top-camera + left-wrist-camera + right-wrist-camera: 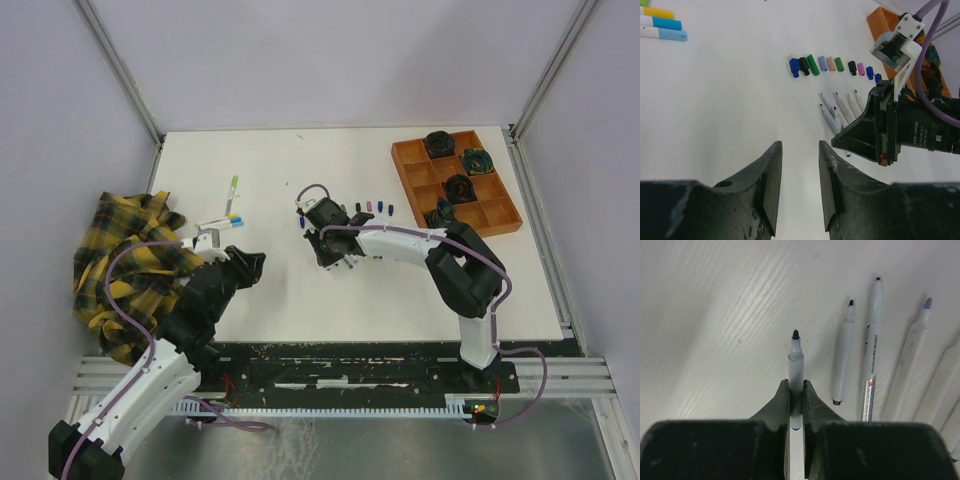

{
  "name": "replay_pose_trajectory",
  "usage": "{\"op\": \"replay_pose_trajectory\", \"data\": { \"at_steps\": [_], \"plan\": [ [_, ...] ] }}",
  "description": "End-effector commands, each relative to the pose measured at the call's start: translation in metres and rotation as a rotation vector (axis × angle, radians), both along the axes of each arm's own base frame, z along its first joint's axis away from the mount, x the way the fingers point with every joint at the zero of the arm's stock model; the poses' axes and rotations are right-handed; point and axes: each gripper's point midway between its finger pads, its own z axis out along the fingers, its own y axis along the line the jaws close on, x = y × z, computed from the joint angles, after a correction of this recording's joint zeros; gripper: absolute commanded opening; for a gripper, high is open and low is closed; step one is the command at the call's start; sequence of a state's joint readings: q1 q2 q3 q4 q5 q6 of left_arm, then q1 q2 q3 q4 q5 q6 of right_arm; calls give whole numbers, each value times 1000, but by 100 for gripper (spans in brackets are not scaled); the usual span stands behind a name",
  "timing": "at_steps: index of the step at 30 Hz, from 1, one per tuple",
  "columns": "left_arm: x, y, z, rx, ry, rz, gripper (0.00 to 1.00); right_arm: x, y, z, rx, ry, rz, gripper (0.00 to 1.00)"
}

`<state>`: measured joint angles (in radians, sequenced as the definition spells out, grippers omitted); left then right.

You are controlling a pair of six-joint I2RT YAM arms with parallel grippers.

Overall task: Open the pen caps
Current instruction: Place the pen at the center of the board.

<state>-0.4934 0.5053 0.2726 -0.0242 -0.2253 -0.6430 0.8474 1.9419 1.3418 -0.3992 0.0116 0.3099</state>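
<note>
Robot lab test cell, white table, aluminium frame rails, plain grey walls

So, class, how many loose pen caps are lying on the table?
10 pen caps in one row beyond the uncapped pens: blue, black, green, pale blue, peach, green, black, pink, blue, blue. The right arm may hide more.

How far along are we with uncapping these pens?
Done: a row of loose caps and several bare pens lie on the table. In hand: the right pincer grips an uncapped pen; the left pincer is open, empty. Left: capped pens wait.
</note>
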Motion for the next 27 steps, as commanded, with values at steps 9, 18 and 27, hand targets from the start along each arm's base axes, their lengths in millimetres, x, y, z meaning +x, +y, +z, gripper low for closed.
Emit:
{"op": "replay_pose_trajectory", "data": {
  "at_steps": [9,18,27],
  "plan": [
    [-7,-3,0,-50,10,-13,42,20,-9,-13,-128,-49,-64,18],
    [-4,-6,4,-48,6,-23,42,14,-5,-17,-122,-14,-34,32],
    [7,-7,9,28,1,-26,44,14,6,31,-21,-65,11,38]
  ]
}}
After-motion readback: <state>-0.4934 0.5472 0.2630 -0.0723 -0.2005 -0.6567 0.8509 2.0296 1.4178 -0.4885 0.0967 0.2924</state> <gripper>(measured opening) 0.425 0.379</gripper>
